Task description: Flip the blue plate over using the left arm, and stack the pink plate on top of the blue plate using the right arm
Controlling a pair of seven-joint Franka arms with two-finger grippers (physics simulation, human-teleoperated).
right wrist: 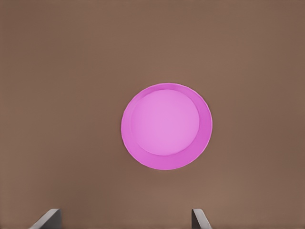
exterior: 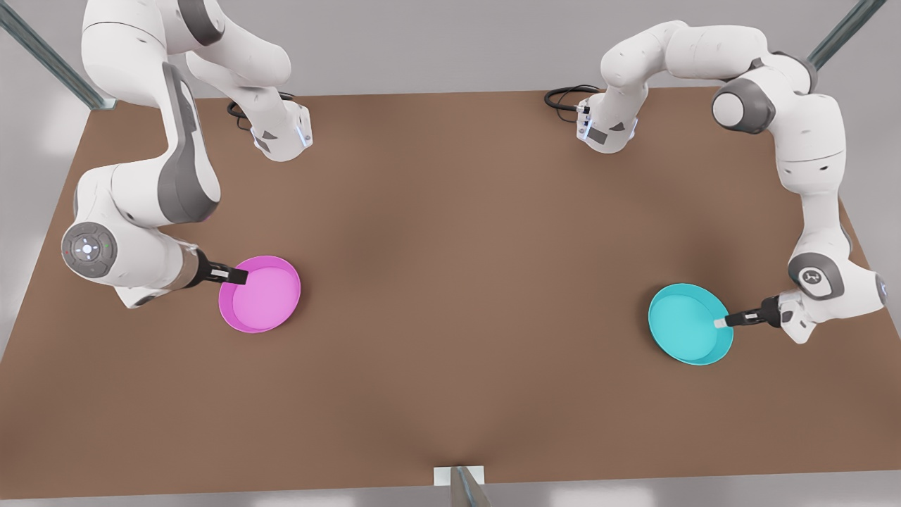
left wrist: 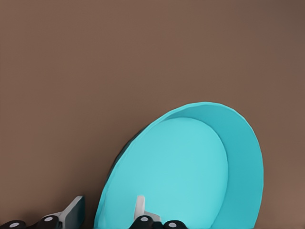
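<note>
I saw the round, shallow cyan-turquoise plastic plate (exterior: 688, 322) on the brown table (exterior: 464, 282) at the front view's right. It was tilted, one edge raised, with its rim pinched between the fingers of the left gripper (exterior: 721, 323); the left wrist view showed one finger (left wrist: 140, 208) inside the rim. At the front view's left, the round magenta-pink plastic plate (exterior: 262, 296) lay flat, hollow side up. The right gripper (exterior: 238, 275) hung well above the table, clear of its rim, fingers (right wrist: 47, 219) spread wide and holding nothing.
</note>
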